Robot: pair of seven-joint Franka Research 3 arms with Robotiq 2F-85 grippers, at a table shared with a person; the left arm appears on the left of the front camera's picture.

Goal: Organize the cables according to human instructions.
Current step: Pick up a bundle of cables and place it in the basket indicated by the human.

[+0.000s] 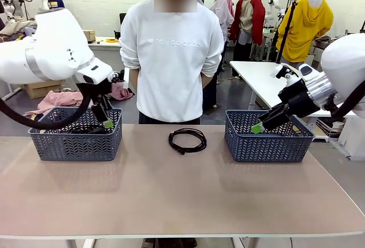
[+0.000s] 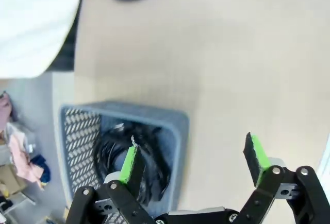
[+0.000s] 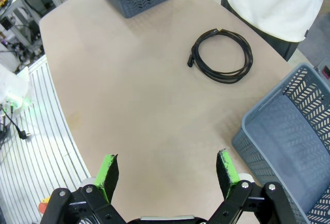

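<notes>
Cable work centres on one coiled cable (image 1: pixel 187 140), a thin black cord lying flat on the table (image 1: pixel 171 196) near its far edge, just in front of the person (image 1: pixel 171 48) in the white sweatshirt. To the coil's left stands the left basket (image 1: pixel 76 135), which already holds more cables (image 2: pixel 129 162) in a dark tangle; to the coil's right stands the right basket (image 1: pixel 268 137), whose floor looks bare in the right wrist view. The coil touches neither basket.

The left gripper (image 1: pixel 106 120) hangs over the left basket's near right corner with its jaws spread wide and nothing between the green pads. The right gripper (image 1: pixel 259 127) hovers at the right basket's left wall, jaws equally wide, also holding nothing. Both sit well apart from the coil.

The cord will likely be light and limp: lifted by one strand, the loops may sag or unwind, and the smooth jacket could slip. A pinch across the bundled strands on the coil's rim, where several turns lie together, seems the safest hold; the plug end (image 3: pixel 190 62) on the coil's near side is stiffer but would let the rest dangle.
</notes>
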